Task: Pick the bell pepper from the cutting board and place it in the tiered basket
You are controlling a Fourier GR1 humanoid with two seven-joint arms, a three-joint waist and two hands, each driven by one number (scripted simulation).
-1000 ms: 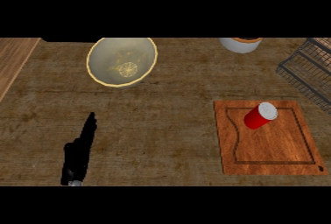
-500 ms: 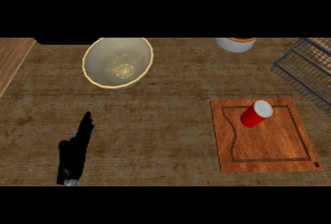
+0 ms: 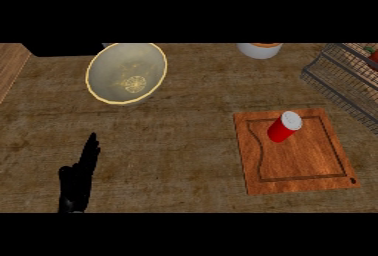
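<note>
A yellow-rimmed bowl (image 3: 126, 73) sits at the upper left of the brown desk (image 3: 184, 130); a white cup (image 3: 259, 50) stands at the top edge.

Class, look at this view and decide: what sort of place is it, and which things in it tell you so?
Probably a kitchen counter: a wooden cutting board with a red item on it, a large bowl, and a wire basket at the right edge.
</note>
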